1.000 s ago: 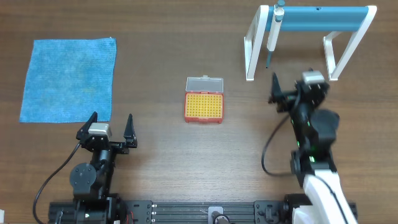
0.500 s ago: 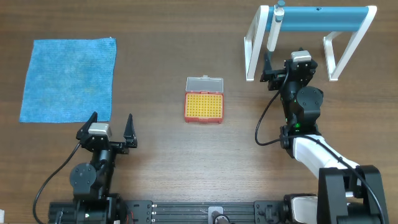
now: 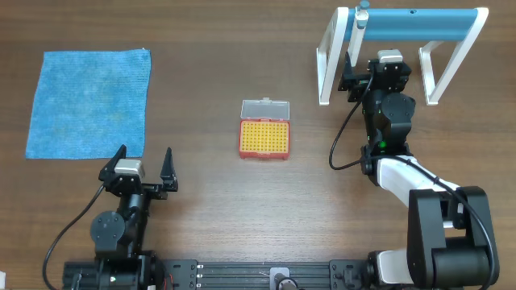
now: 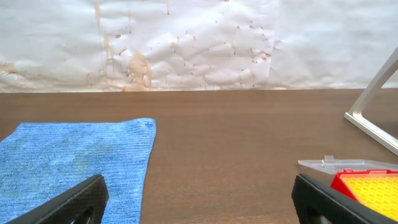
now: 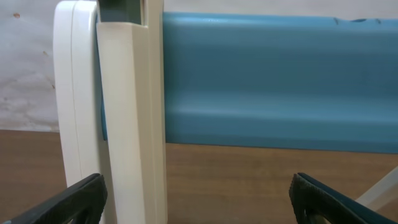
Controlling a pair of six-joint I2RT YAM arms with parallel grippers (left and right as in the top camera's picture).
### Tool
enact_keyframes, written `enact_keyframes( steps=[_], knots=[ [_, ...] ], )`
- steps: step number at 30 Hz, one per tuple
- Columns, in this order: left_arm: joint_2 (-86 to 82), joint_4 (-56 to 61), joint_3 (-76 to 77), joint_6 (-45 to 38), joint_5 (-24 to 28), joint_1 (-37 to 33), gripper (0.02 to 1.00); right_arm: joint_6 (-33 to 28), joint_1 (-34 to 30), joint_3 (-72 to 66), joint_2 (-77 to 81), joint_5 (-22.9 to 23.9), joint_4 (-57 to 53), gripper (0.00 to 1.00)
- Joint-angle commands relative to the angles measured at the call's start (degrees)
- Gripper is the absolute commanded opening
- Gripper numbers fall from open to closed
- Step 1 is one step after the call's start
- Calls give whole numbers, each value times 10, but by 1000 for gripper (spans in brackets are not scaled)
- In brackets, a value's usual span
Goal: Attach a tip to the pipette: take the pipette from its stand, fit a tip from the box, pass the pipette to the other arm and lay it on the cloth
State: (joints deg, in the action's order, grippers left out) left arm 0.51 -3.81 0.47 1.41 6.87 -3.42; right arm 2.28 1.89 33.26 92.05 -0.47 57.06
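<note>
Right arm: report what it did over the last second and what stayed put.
The right gripper moved up the table to the stand, closing in on the hanging pipette, jaws open, nothing gripped. The left gripper, tip box and cloth stayed put.

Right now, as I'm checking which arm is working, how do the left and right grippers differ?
The left gripper sits close to its base, near the cloth; the right gripper is up at the stand. The left gripper has the cloth and the tip box in view past its fingers; the right gripper has the hanging pipette in line with its gap. Both are open and hold nothing.
</note>
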Motion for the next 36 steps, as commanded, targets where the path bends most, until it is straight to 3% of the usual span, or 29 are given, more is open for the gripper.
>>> enact_keyframes(
  steps=[1,21,22,25,27,28,30,31,36],
  knots=[
    [-3,-3,-2,-2,-4,1,954,4,-3,26,33,9,3,947],
    [-3,-3,-2,-2,-4,1,952,4,-3,73,79,9,2,945],
    [-3,-3,-2,-1,-5,1,952,5,-3,73,79,9,2,888],
    [-3,-3,-2,-2,-4,1,952,5,-3,73,79,9,2,472],
    [-3,-3,-2,-2,-4,1,952,4,-3,73,79,9,2,367],
    [-3,-3,-2,-1,-5,1,954,4,-3,73,79,9,3,248],
    [-3,-3,-2,-2,-5,1,954,5,-3,73,79,9,3,132],
    [-3,-3,-2,-1,-5,1,954,5,-3,73,79,9,3,84],
    [-3,-3,-2,-2,-4,1,952,4,-3,73,79,9,3,82]
  ],
)
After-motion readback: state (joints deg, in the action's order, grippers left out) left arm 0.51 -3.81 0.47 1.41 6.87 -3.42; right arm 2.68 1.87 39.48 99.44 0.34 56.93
